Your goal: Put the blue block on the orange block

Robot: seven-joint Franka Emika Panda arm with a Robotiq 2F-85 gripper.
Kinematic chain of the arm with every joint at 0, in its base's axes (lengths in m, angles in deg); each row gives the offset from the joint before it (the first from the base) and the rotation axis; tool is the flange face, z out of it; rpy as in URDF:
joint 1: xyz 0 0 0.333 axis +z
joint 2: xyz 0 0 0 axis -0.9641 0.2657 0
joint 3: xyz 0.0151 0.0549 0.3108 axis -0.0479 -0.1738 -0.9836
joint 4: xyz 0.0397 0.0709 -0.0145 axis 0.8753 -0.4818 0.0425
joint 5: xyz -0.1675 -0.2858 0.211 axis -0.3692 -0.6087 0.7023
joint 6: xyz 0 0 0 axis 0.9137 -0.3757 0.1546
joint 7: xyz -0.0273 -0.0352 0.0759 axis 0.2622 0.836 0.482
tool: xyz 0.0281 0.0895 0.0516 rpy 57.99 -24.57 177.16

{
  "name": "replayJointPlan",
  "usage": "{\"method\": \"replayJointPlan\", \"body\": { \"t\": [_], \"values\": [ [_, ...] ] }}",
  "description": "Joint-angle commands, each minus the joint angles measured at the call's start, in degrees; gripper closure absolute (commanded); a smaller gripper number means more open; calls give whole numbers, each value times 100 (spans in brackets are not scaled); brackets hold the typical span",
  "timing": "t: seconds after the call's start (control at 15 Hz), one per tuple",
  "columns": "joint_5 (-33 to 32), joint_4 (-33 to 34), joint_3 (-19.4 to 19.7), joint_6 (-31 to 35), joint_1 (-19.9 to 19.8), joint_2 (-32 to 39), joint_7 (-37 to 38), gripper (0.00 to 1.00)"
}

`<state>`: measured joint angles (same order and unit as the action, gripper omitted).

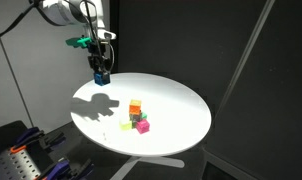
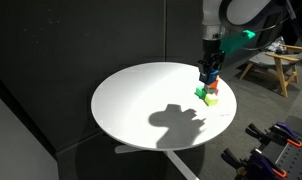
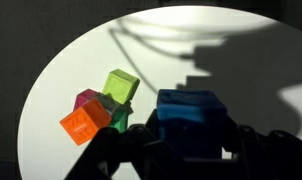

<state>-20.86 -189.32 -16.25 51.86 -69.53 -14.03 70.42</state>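
Note:
My gripper (image 1: pixel 101 68) is shut on the blue block (image 1: pixel 103 76) and holds it in the air above the round white table (image 1: pixel 181 110). In the wrist view the blue block (image 3: pixel 191 120) sits between the dark fingers (image 3: pixel 191 150). The orange block (image 3: pixel 83 124) lies on top of another block to its left, among a magenta cube (image 3: pixel 91 100), a green cube (image 3: pixel 121 118) and a yellow cube (image 3: pixel 121 87). In both exterior views the orange block (image 1: pixel 135 106) (image 2: pixel 213 88) is in this cluster, below my gripper (image 2: pixel 209 66) and the blue block (image 2: pixel 208 76).
Dark panels stand behind the table (image 2: pixel 131 100). A wooden armchair (image 2: pixel 276 62) stands behind it in an exterior view. Clamps and tools lie on a raised plate beside the table. The gripper's shadow falls on the tabletop (image 2: pixel 176 118).

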Motion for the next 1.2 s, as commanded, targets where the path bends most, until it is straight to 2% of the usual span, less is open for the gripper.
{"method": "replayJointPlan", "body": {
  "t": [0.0,0.67,0.93,1.0,1.13],
  "values": [
    [-82,338,38,-216,-200,53,-519,70],
    [-64,843,259,-264,-470,492,-2075,70],
    [-124,939,288,-243,-472,610,-2300,70],
    [-29,742,269,-128,-449,520,-2123,45],
    [-29,786,271,-129,-448,562,-2153,45]
  ]
}}
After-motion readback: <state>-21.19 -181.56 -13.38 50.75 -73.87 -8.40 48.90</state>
